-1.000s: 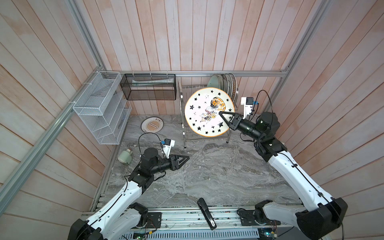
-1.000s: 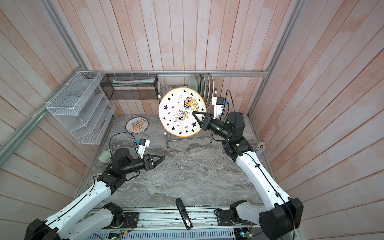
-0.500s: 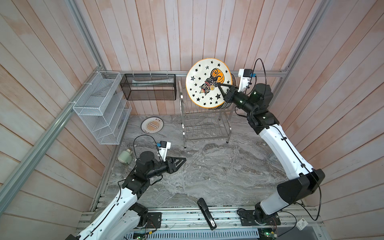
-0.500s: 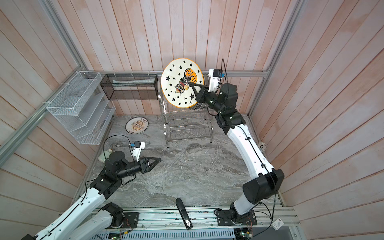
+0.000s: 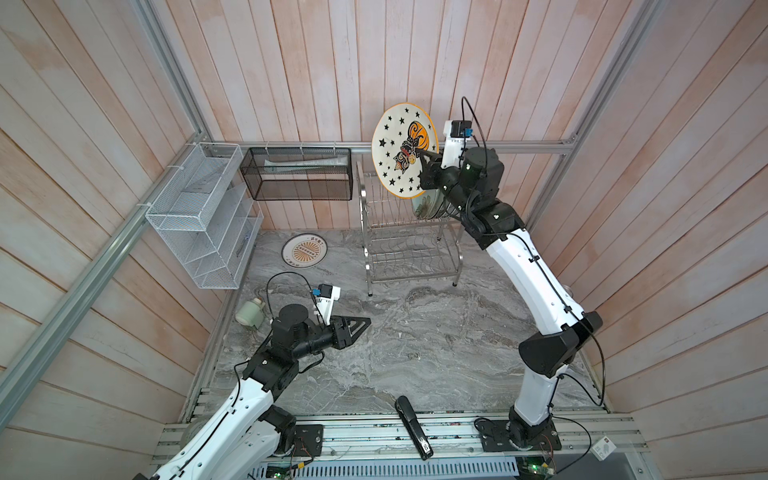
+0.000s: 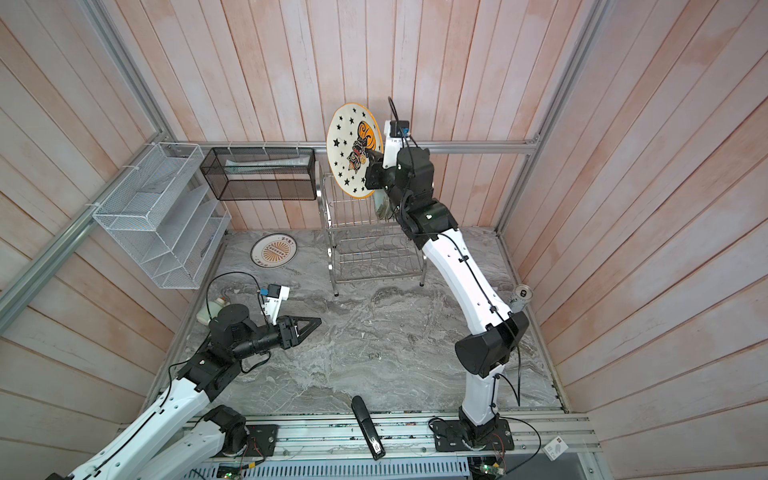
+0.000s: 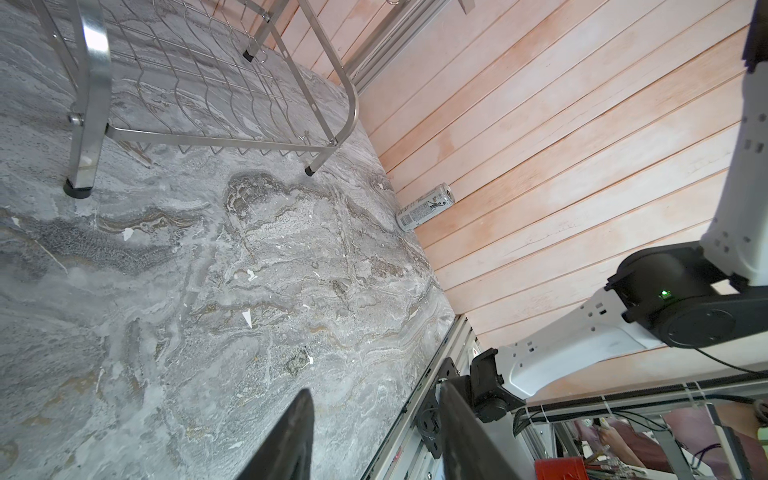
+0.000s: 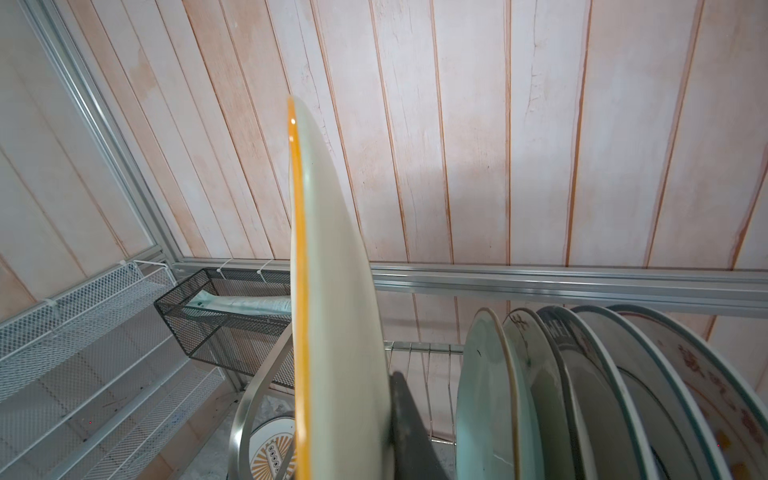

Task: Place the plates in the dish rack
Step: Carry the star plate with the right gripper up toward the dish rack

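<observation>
Above the dish rack (image 5: 409, 249), the star plate (image 5: 405, 149) is up from in front of the rack a second ago. It stands on edge, rim vertical, printed face leftward, just beside the racked plates (image 8: 582, 395). The right hand (image 5: 419, 160) clamps its rim. The left hand (image 5: 361, 324) hangs parted and empty over the surface (image 5: 415, 340).

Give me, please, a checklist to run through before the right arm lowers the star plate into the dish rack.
1. right hand shut on the star plate: ok.
2. star plate upright above the dish rack: ok.
3. free slots beside the racked plates: ok.
4. star plate lined up with one slot: cannot tell.
5. left hand open, empty, away from the dish rack: ok.
6. sunburst plate loaded: not ok, it lies on the table.
</observation>
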Motion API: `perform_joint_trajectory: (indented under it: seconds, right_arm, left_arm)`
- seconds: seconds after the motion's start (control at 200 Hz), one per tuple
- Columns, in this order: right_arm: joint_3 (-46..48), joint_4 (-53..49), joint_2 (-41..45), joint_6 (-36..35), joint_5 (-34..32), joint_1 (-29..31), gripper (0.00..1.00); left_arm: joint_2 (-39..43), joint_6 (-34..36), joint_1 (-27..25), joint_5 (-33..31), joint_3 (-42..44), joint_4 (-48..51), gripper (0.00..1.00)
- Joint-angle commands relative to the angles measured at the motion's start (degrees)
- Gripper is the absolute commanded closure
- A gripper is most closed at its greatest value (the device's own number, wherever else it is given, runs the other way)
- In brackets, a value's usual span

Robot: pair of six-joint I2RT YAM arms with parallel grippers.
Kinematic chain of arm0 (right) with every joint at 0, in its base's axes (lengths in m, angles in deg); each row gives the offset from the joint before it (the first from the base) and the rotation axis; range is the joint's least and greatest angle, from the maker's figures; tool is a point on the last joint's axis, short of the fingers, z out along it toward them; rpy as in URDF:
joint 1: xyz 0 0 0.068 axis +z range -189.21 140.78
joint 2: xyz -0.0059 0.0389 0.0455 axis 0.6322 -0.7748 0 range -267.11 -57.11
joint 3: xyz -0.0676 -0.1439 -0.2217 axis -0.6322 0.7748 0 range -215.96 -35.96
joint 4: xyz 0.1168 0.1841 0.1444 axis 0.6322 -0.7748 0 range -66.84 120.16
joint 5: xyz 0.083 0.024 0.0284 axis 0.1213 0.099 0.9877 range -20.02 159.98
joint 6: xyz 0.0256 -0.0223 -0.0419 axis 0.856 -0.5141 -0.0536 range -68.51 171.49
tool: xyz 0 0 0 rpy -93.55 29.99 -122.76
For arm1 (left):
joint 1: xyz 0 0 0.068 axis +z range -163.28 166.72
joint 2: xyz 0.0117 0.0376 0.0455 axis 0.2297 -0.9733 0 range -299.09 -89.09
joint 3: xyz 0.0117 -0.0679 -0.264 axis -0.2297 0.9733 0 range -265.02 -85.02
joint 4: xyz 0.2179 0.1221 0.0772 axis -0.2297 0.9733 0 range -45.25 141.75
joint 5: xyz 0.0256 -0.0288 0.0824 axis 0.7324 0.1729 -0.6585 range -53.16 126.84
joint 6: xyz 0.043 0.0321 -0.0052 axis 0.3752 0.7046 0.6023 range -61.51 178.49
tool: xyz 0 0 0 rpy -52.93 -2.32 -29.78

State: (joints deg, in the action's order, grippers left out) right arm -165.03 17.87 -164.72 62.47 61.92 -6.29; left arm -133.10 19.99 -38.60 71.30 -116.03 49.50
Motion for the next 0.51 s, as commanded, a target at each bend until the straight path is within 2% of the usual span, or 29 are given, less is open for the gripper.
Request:
perform_joint_trajectory:
  seconds: [0.0, 0.5]
  right_arm:
    - [-5.29, 6.92, -0.21, -4.69, -9.04, 1.37, 1.00]
    - [-7.48, 8.34, -4.88, -14.13, -21.63, 4.81, 1.00]
  left_arm:
    - [0.97, 1.32, -0.27, -0.43, 1.24, 0.01, 0.50]
    - [0.58, 0.73, -0.28, -0.56, 2.95, -1.25, 0.50]
